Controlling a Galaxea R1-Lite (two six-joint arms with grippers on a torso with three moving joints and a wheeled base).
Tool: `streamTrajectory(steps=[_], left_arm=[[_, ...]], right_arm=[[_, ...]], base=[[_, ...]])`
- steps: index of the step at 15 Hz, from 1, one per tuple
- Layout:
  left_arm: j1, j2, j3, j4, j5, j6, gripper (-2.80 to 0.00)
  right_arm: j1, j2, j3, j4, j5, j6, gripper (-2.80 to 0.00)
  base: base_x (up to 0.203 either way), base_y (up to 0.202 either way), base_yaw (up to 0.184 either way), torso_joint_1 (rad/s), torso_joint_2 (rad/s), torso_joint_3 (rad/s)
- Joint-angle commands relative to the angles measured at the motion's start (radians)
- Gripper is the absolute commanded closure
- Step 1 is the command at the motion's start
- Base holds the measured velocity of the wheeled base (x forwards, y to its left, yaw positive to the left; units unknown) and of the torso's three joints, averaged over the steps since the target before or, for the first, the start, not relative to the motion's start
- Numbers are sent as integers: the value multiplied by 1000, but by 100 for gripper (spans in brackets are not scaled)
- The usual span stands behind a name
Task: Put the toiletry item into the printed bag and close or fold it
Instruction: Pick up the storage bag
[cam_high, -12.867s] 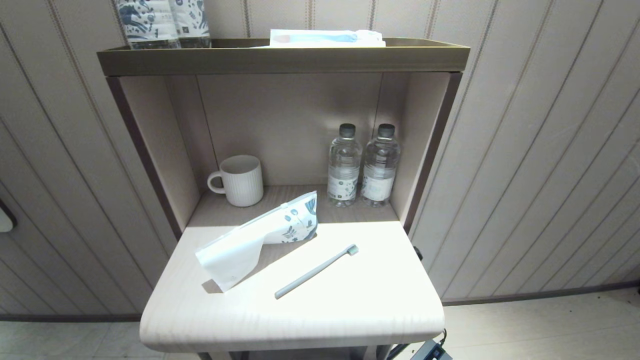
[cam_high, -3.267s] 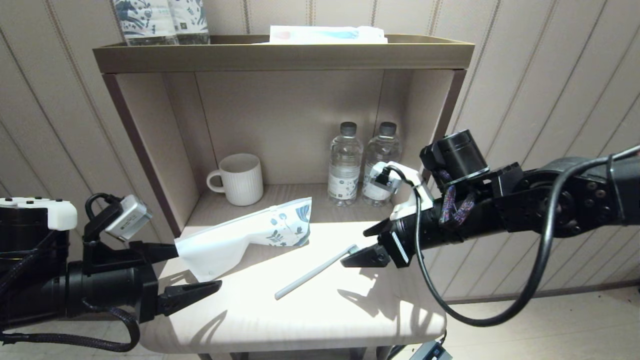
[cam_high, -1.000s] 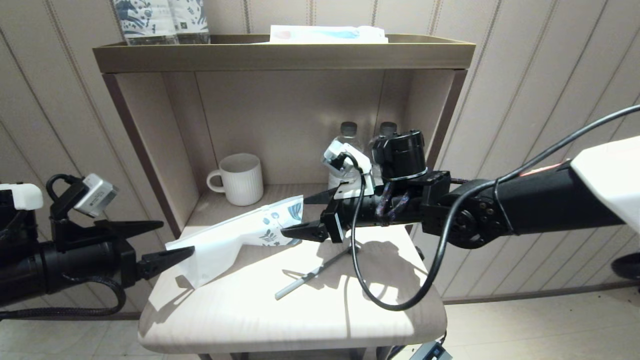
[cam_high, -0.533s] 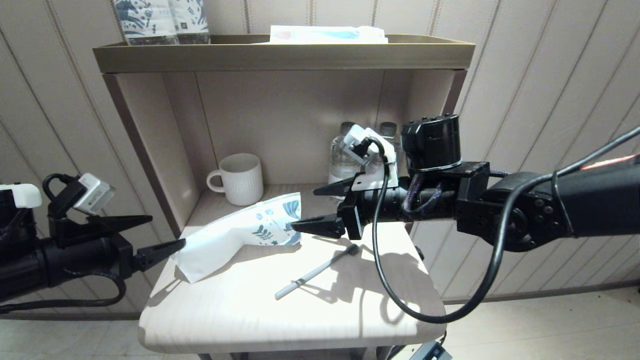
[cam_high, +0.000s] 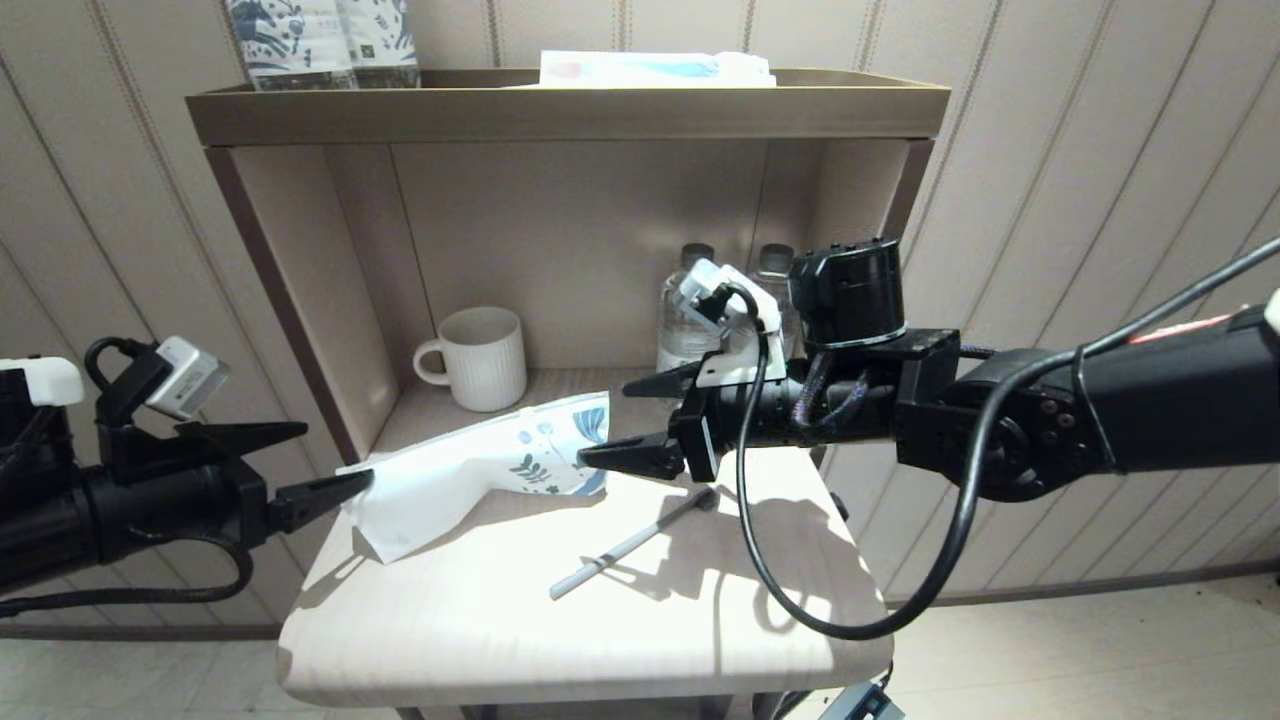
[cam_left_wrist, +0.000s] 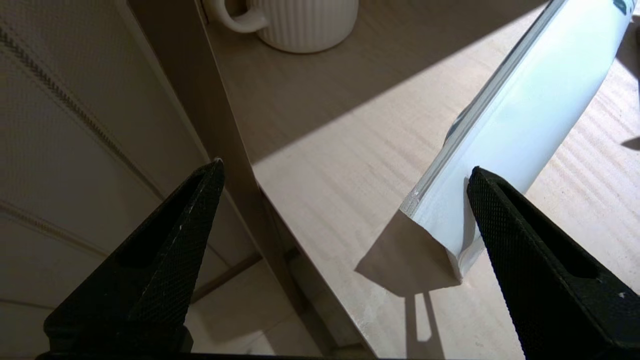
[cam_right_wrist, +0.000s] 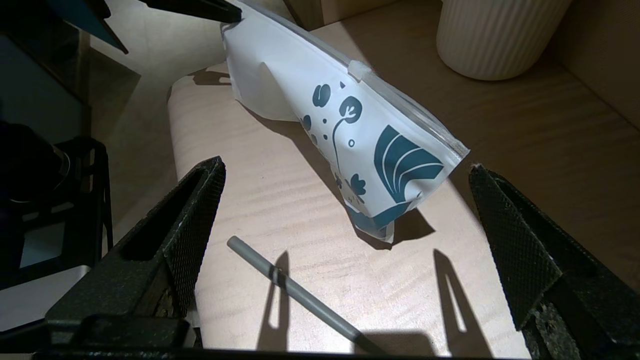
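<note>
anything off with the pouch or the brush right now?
The printed bag is not lying flat: it stands propped on edge, with its plain end creased and folded over. The toothbrush lies loose on the table, outside the bag. Left gripper and right gripper flank the bag, jaws open.

Left arm enters from the left side of the head view, held roughly level and reaching inward. Left end effector (cam_high: 325, 460) has its two black fingers spread wide; a white-and-grey camera module sits atop the wrist. Right arm extends from the right, forearm near horizontal, cable looped beneath it. Right end effector (cam_high: 625, 420) points toward the left one, fingers likewise spread apart, with nothing between them. The two end effectors face each other, well apart.
</note>
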Motion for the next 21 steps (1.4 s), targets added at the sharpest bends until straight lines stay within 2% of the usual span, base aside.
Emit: streamTrajectory(steps=[1,7,12,21], left_arm=[[-1,-12,-8,-3,-2,1,-280],[-1,-27,-8,-2,5,1,-280],[-4,-18,-8,-2,5,1,-280],[-9,-17,-8,-2,4,3,-280]], right_arm=[[-2,38,-10,-2,21,2,-280],[-2,143,-91,-1,34,1,-280],[-10,154,-72,-1,78,-6,-280],[17,193,-125,46,80,-3,-280]], base=[[0,0,0,0,0,0],[0,0,0,0,0,0],[0,0,0,0,0,0],[0,0,0,0,0,0]])
